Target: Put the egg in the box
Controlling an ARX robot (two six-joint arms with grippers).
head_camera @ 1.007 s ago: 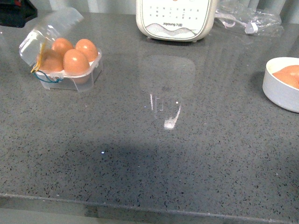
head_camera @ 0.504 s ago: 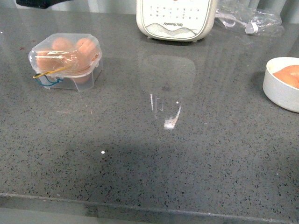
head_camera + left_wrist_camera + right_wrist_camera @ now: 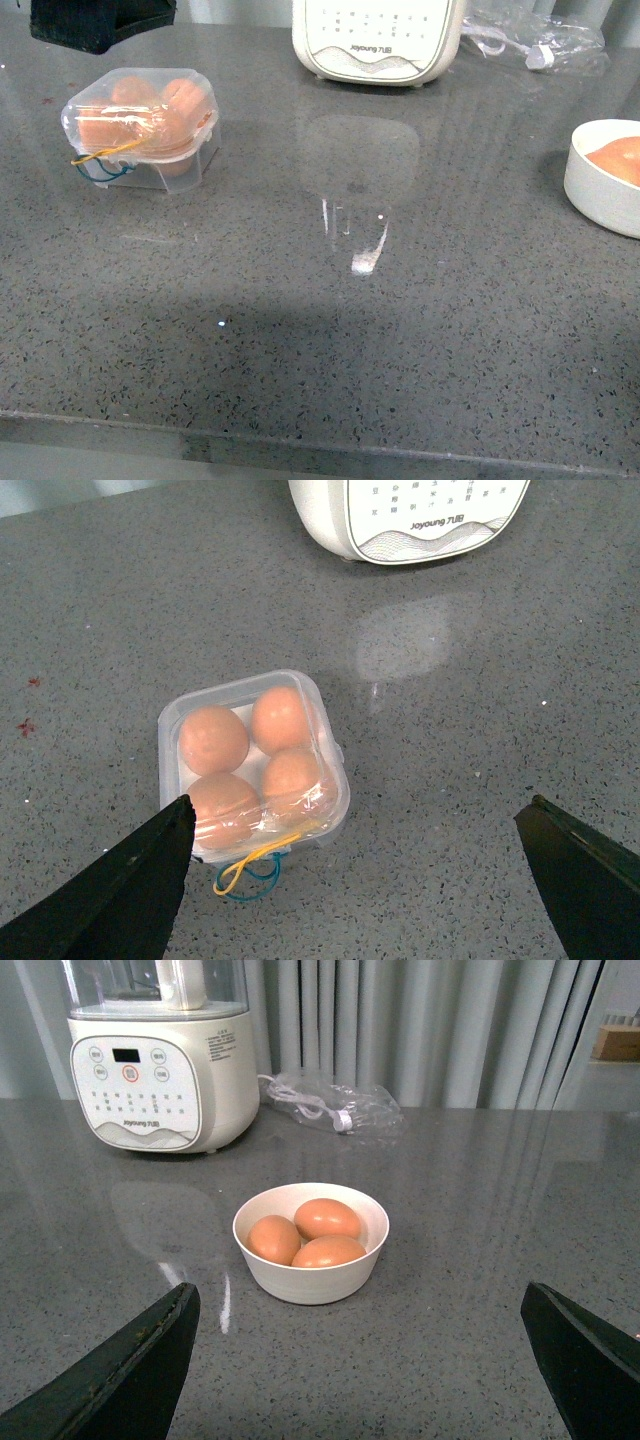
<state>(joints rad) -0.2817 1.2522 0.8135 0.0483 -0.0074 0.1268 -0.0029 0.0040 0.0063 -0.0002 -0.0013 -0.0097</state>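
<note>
Overhead, the left end effector [image 3: 360, 810] hangs wide open above the box [image 3: 255, 765].

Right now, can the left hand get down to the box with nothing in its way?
Probably yes. The left hand hangs open above the box, with nothing between them and the white appliance standing well clear. The lid is shut over four eggs, though, so no cup is free.

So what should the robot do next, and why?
Probably lift the open left tool up and away. The shut box holds four eggs, one in each cup, so no cup looks free for the three eggs in the bowl.
</note>
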